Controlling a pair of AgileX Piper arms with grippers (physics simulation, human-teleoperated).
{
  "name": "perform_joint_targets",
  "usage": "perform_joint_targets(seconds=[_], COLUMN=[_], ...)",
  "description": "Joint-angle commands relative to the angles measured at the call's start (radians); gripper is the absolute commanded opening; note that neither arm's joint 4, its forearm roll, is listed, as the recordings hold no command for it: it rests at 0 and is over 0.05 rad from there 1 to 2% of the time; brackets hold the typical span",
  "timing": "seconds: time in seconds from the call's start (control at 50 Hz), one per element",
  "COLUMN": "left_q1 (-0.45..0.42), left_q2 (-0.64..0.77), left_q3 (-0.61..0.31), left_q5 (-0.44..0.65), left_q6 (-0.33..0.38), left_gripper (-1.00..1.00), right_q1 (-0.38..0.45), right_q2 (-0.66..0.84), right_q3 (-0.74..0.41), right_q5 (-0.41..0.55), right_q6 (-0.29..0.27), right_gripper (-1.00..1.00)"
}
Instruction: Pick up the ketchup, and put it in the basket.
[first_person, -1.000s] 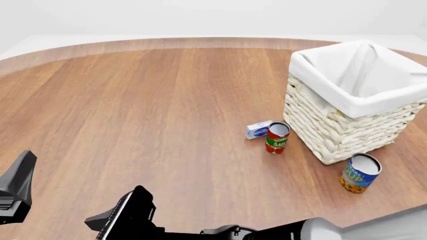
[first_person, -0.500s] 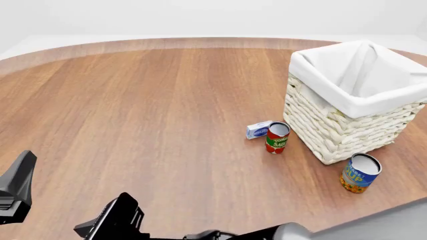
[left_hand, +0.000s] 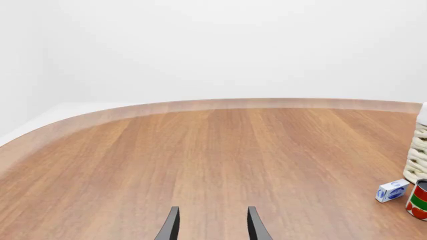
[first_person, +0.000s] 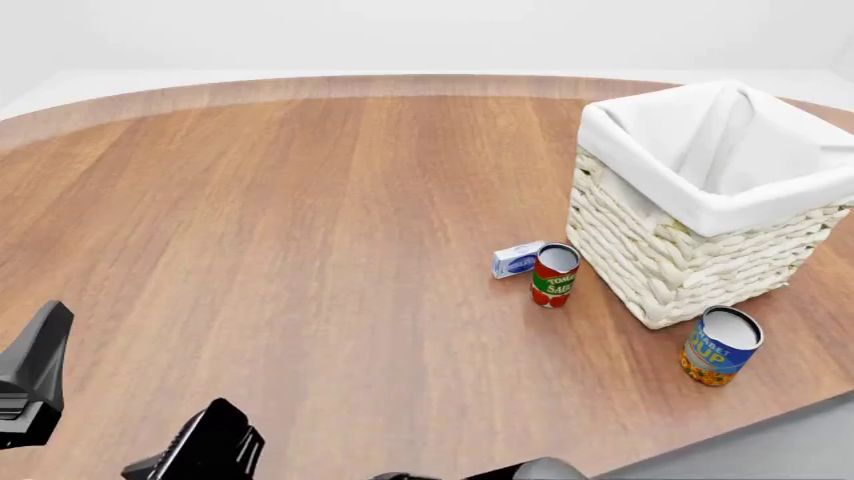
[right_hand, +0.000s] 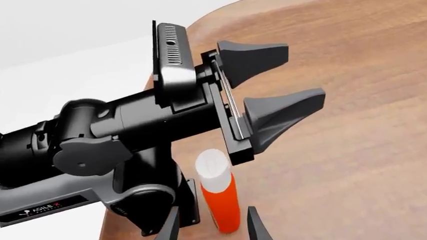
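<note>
The ketchup (right_hand: 220, 197), a red bottle with a white cap, shows only in the right wrist view. It stands upright at the table's near left edge, under the left arm. My right gripper (right_hand: 212, 211) is open, with its fingertips on either side of the bottle's lower body and apart from it. In the front view the right gripper (first_person: 200, 450) is at the bottom left. My left gripper (first_person: 40, 365) is open and empty (right_hand: 303, 72), above the bottle. The white wicker basket (first_person: 667, 250) stands at the right.
A red-and-green tomato sauce can (first_person: 554, 275) and a small blue-and-white box (first_person: 517, 259) stand just left of the basket. A blue-and-yellow can (first_person: 721, 345) stands in front of the basket. The can (left_hand: 419, 200) and the box (left_hand: 391, 190) also show in the left wrist view.
My right gripper has moved left and down towards the table's near left corner in the front view. The left arm has not moved.
</note>
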Motion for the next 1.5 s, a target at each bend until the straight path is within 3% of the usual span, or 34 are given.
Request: perform_joint_targets(seconds=[0.02, 0.84, 1.3, 1.32, 1.5], left_q1=[0.000, 0.000, 0.000, 0.000, 0.000], left_q2=[0.000, 0.000, 0.000, 0.000, 0.000], left_q3=[0.000, 0.000, 0.000, 0.000, 0.000], left_q5=[0.000, 0.000, 0.000, 0.000, 0.000], left_q6=[0.000, 0.000, 0.000, 0.000, 0.000], left_gripper=[1.00, 1.00, 1.00, 1.00, 1.00], right_q1=[-0.010, -0.017, -0.023, -0.024, -0.032], right_q2=[0.029, 0.159, 0.237, 0.236, 0.240], right_q3=[-0.038, -0.213, -0.255, -0.255, -0.262], right_q5=[0.008, 0.083, 0.078, 0.078, 0.081], right_q6=[0.004, 0.015, 0.043, 0.042, 0.043], right_gripper=[1.00, 1.00, 1.00, -1.00, -1.00])
